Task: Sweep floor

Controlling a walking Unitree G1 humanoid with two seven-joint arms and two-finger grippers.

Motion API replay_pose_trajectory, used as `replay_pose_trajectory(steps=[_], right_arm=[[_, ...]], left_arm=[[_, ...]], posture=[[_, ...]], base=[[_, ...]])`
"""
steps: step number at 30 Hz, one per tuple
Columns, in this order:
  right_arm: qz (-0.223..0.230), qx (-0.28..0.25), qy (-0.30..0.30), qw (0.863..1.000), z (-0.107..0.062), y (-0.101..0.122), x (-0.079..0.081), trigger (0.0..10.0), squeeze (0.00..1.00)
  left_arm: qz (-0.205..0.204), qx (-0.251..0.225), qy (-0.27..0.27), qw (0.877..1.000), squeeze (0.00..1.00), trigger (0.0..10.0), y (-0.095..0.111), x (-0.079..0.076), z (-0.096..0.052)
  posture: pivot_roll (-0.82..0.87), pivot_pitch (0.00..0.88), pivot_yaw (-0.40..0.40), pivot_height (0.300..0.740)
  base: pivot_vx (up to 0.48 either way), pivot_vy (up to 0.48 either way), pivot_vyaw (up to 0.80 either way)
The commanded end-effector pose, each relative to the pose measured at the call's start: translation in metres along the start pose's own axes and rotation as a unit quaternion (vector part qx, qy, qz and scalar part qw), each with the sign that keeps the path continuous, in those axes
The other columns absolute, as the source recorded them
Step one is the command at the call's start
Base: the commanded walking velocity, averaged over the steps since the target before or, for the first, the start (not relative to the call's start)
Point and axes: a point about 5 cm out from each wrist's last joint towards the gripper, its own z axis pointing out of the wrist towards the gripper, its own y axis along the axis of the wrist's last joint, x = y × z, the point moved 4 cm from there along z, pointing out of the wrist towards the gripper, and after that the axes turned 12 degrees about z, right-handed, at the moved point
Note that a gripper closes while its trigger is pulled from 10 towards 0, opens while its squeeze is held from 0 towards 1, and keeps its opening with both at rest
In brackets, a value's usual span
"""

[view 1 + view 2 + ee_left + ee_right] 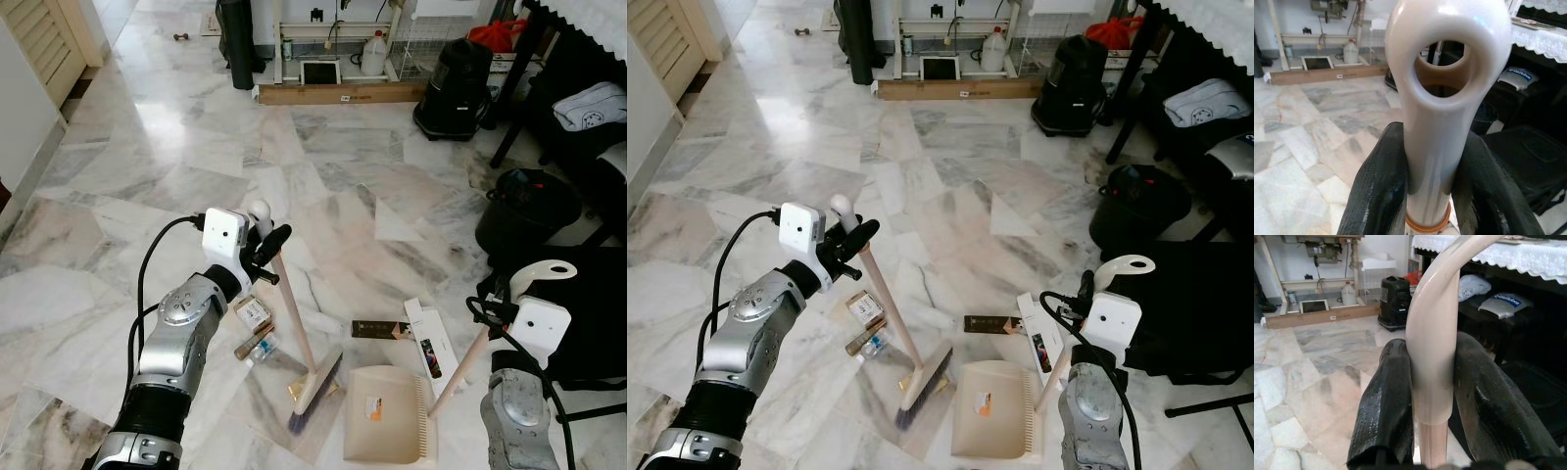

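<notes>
Black rubber fingers (1376, 196) of my left gripper (266, 257) are clamped on the white cap of the broom (294, 328), just under its hanging hole. The right gripper (1432, 396) is likewise closed, on the cream grip of the dustpan handle (460, 367).

From the left gripper the broom shaft slants down toward 5 o'clock; its bristle head (318, 390) rests on the marble floor (176, 157), just beside the dustpan (387, 416) at the pan's 9 o'clock.

Litter count on the floor, taking the broom head as centre:
- three small items at 10 o'clock, a boxed carton (253, 311), a brown tube-like piece and a small bottle (255, 343)
- one dark flat packet (381, 329) at 1 o'clock
- one white box (431, 345) at 2 o'clock

Step in hand, my judgement: gather litter toward the pan. Keep bristles flat on the marble, use short strokes toward 3 o'clock, and hold the pan lip pressed down so pieces do not slip under. The 10 o'clock trio lies behind the head, so I would lift over them first.
</notes>
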Motion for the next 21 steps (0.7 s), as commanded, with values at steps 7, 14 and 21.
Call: replay_pose_trajectory(steps=[7, 14, 21], right_arm=[[-0.003, -0.002, 0.003, 1.0, -0.005, -0.009, 0.003, 10.0, 0.0], [-0.016, 0.025, -0.001, 1.0, -0.01, -0.028, 0.003, 10.0, 0.0], [-0.028, 0.028, -0.016, 0.999, -0.011, -0.031, -0.006, 10.0, 0.0]], left_arm=[[0.026, -0.021, 0.015, 0.999, 0.0, 10.0, 0.017, 0.005, 0.001], [0.046, -0.021, 0.024, 0.998, 0.0, 10.0, 0.019, 0.01, 0.001], [0.061, -0.026, 0.041, 0.997, 0.0, 10.0, 0.022, 0.019, 0.001]], posture=[[0.08, 0.136, -0.01, 0.74], [0.1, 0.132, 0.007, 0.74], [0.11, 0.128, 0.014, 0.74]], base=[[0.0, 0.0, 0.0], [0.0, 0.0, 0.0], [0.0, 0.0, 0.0]])
